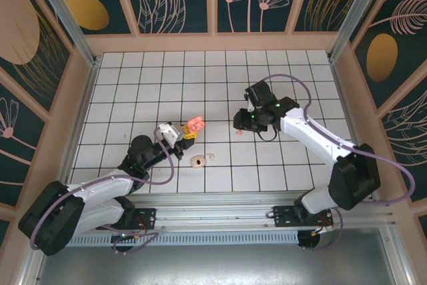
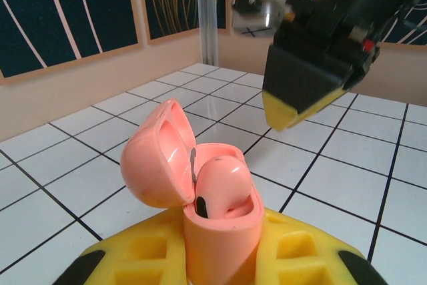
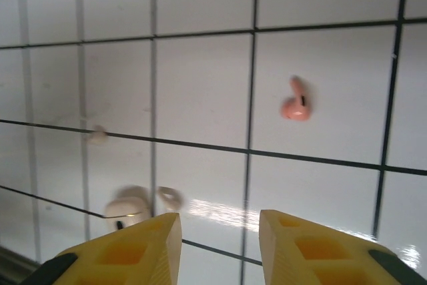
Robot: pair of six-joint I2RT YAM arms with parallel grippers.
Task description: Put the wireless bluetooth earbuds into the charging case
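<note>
My left gripper (image 1: pixel 187 133) is shut on the body of a coral-pink charging case (image 2: pixel 220 231), which stands upright between its yellow fingers (image 2: pixel 133 255). The case's lid (image 2: pixel 157 155) is tipped open to the left. One pink earbud (image 2: pixel 223 181) sits in the case. A second pink earbud (image 3: pixel 295 103) lies loose on a white tile (image 1: pixel 238 133). My right gripper (image 3: pixel 219 223) hovers above the tiles just short of that bud, open, with nothing between its fingers. In the left wrist view my right gripper (image 2: pixel 313 65) hangs just beyond the case.
A cream case (image 1: pixel 198 161) lies on the tiles near the front, with a small cream bud (image 1: pixel 211 157) beside it. In the right wrist view the cream case (image 3: pixel 127 210) and two cream buds (image 3: pixel 170 197) (image 3: pixel 97 135) lie left of my fingers. Patterned walls enclose the white grid table (image 1: pixel 280 165).
</note>
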